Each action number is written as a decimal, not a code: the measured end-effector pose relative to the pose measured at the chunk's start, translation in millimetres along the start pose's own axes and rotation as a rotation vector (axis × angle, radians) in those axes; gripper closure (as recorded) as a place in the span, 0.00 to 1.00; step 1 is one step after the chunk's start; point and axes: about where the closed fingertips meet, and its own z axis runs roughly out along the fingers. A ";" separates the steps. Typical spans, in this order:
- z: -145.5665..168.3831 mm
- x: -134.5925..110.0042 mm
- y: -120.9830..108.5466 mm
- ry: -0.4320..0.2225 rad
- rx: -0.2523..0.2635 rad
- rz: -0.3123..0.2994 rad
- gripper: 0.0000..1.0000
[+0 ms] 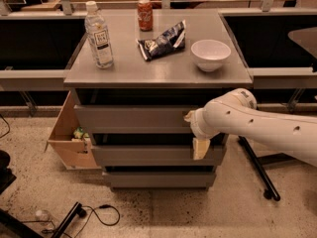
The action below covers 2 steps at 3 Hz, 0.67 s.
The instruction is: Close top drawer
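Observation:
The top drawer [132,119] is the uppermost and tallest of three plain grey fronts in a grey cabinet. A dark gap shows between its front and the cabinet top [158,73]. My gripper [196,133] is at the end of a white arm that reaches in from the right. It sits against the right end of the top drawer's front. Its cream tip hangs down over the second drawer front [148,155]. The third front [158,178] is below that.
On the cabinet top stand a water bottle [98,34], a red can [144,15], a chip bag [163,41] and a white bowl [210,54]. An open cardboard box [67,142] sits on the floor at the left. A cable [99,213] and a chair base [260,175] are on the floor.

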 end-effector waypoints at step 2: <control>-4.9 -0.8 3.2 0.008 -0.005 -0.004 0.50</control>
